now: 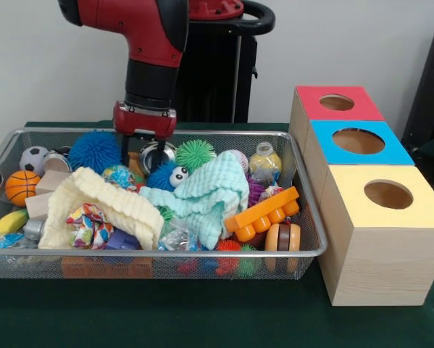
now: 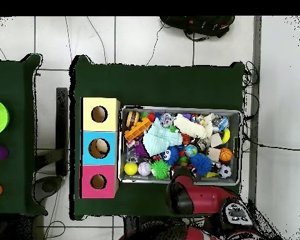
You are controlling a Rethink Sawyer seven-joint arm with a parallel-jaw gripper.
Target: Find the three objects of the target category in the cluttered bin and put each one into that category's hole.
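I have the gripper (image 1: 144, 139) down at the far rim of the cluttered bin (image 1: 312, 217), its short dark tips wide apart and holding nothing, just above a shiny metal can (image 1: 156, 154) between the blue spiky ball (image 1: 93, 151) and the green spiky ball (image 1: 195, 154). I cannot pick out any plush animal in either view; I judge they lie buried, perhaps under the mint cloth (image 1: 206, 196) nearer the camera. The hole (image 1: 337, 102) in the red-topped box sits well off to the picture's right, beyond the bin's end.
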